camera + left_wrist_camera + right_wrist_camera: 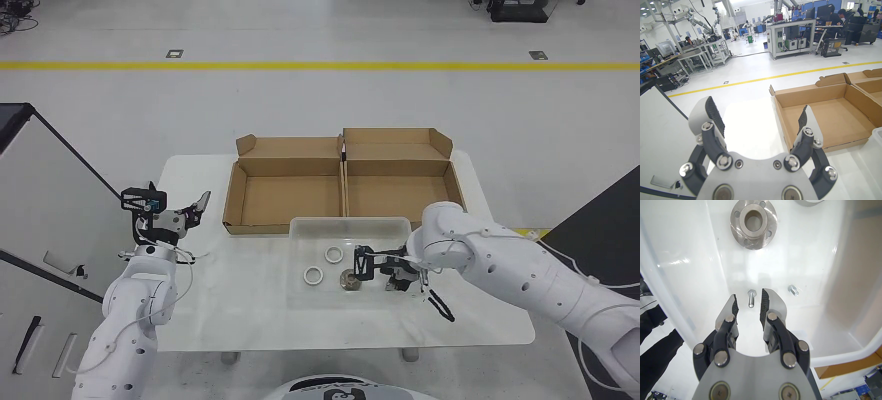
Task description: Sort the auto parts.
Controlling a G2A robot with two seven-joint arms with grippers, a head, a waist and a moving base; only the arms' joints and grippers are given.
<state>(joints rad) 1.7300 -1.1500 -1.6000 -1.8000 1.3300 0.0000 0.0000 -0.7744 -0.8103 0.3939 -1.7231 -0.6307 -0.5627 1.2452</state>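
Jaws on your right sat narrow over a silver hex bolt [751, 298] in the clear plastic bin [848, 275]; left jaws gaped wide at nine o'clock.

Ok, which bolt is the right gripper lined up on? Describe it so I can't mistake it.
In the clear tub before the cardboard boxes, look below the open right gripper. The long bolt lines up with its gap; the short bolt to one side is a stub.
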